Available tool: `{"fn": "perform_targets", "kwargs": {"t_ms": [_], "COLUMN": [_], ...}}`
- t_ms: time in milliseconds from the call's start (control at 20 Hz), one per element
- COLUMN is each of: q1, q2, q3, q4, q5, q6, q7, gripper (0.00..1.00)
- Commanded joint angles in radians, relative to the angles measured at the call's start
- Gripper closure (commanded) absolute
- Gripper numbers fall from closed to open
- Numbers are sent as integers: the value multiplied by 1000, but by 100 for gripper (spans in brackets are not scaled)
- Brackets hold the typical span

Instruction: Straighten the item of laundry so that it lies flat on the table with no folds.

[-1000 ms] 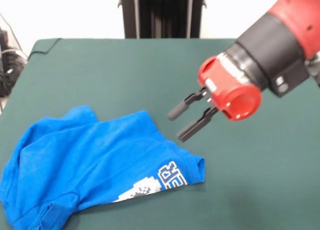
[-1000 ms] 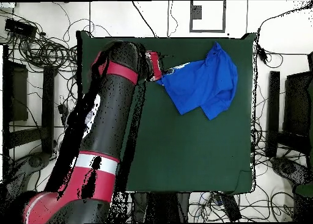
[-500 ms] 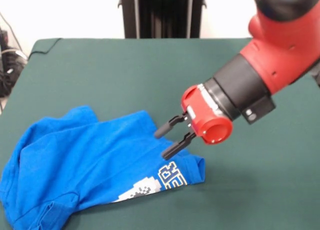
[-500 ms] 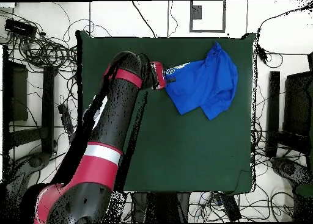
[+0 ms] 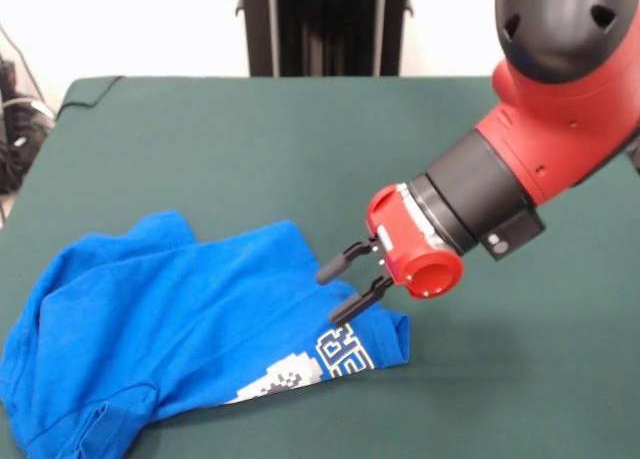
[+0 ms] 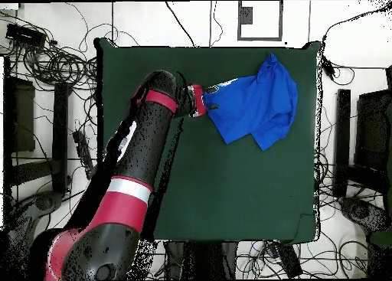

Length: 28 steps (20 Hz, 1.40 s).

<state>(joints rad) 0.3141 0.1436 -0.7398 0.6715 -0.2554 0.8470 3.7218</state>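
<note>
The crumpled bright blue T-shirt (image 5: 190, 329) with pixel lettering lies bunched near one corner of the dark green felt surface (image 5: 250, 149), long axis running along the near edge. The black pincer (image 5: 343, 291), fingers parted, has dropped lower since earlier, over the shirt's printed corner

One T-shirt (image 5: 190, 324), one table (image 5: 220, 149)

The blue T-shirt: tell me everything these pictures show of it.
The blue T-shirt is bright blue soft cloth, crumpled and folded over itself, so only a strip of white-grey pixel print and yellow-outlined lettering shows at its lower right edge. It lies on the green table, in the front view's lower left. The open gripper hovers at its right corner; contact cannot be told.
</note>
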Motion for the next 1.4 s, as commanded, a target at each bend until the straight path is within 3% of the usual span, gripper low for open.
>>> {"fn": "perform_targets", "kwargs": {"t_ms": [50,400,1050,1400], "q1": [69,89,103,118], "q2": [-31,-19,72,98], "q3": [30,15,12,-15], "q4": [75,54,97,113], "q5": [111,148,164,157], "q6": [111,178,56,48], "q7": [282,284,384,396], "gripper": [0,0,0,0]}}
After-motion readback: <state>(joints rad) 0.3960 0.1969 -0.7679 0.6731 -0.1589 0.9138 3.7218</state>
